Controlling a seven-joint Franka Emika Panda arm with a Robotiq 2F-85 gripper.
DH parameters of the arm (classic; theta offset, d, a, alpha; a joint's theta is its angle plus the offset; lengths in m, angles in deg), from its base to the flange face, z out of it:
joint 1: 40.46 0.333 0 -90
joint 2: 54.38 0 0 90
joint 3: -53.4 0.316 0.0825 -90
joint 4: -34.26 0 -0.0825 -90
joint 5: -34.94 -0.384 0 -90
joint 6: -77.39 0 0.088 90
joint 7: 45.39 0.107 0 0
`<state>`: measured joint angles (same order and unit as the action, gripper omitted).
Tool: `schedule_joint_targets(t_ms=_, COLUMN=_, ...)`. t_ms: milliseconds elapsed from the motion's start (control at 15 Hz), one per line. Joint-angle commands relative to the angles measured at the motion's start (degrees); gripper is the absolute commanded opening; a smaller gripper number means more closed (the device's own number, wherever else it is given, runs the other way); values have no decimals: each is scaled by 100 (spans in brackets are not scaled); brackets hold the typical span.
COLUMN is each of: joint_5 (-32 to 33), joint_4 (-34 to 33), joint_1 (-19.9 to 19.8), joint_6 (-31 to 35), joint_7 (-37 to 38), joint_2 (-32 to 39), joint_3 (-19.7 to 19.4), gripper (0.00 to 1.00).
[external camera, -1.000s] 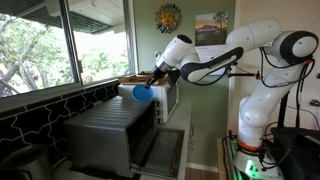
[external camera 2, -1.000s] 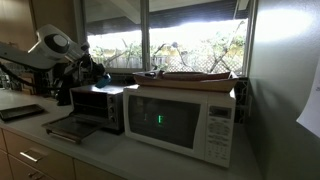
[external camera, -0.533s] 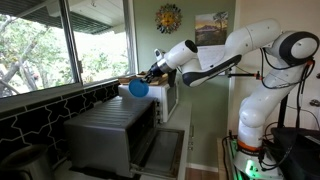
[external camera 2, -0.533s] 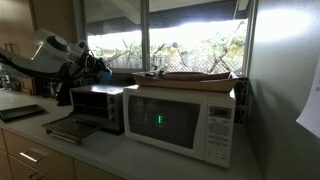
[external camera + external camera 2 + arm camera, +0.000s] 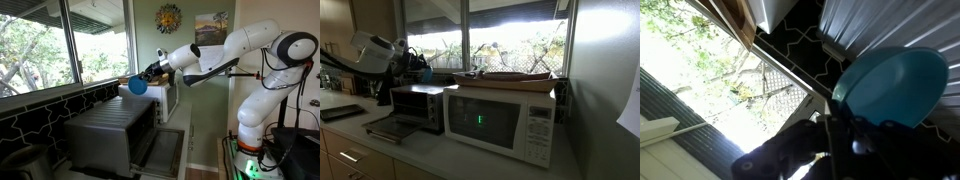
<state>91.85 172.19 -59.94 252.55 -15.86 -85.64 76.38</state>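
Note:
My gripper (image 5: 150,74) is shut on the rim of a blue bowl (image 5: 136,87) and holds it in the air above the silver toaster oven (image 5: 105,130), close to the window. In the wrist view the blue bowl (image 5: 895,85) fills the right side, with the dark fingers (image 5: 836,128) clamped on its edge. In an exterior view the gripper (image 5: 408,66) sits above the toaster oven (image 5: 417,107); the bowl is hard to make out there against the bright window.
The toaster oven's door (image 5: 165,155) hangs open toward the front. A white microwave (image 5: 502,118) stands beside it, with flat items on top (image 5: 510,76). The window sill and black tiled wall (image 5: 40,112) run behind. A dark tray (image 5: 340,113) lies on the counter.
My gripper has moved with the blue bowl a little up and toward the window, and has tilted up toward level.

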Motion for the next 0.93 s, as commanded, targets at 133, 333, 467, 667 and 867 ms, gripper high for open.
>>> schedule_joint_targets(t_ms=133, joint_5=138, joint_4=62, joint_1=-30, joint_6=177, joint_7=-58, joint_2=-48, joint_3=-2, gripper=2)
schedule_joint_targets(t_ms=333, joint_5=798, joint_4=150, joint_1=-549, joint_6=776, joint_7=130, joint_2=-354, joint_3=262, gripper=2)
schedule_joint_targets(t_ms=467, joint_5=1262, joint_4=151, joint_1=-954, joint_6=1274, joint_7=126, joint_2=-583, joint_3=477, gripper=2)
schedule_joint_targets(t_ms=667, joint_5=1596, joint_4=185, joint_1=-1558, joint_6=1966, joint_7=-64, joint_2=-957, joint_3=787, gripper=2)
schedule_joint_targets(t_ms=867, joint_5=1235, joint_4=292, joint_1=-2364, joint_6=2545, joint_7=-481, joint_2=-1551, joint_3=1253, gripper=2)
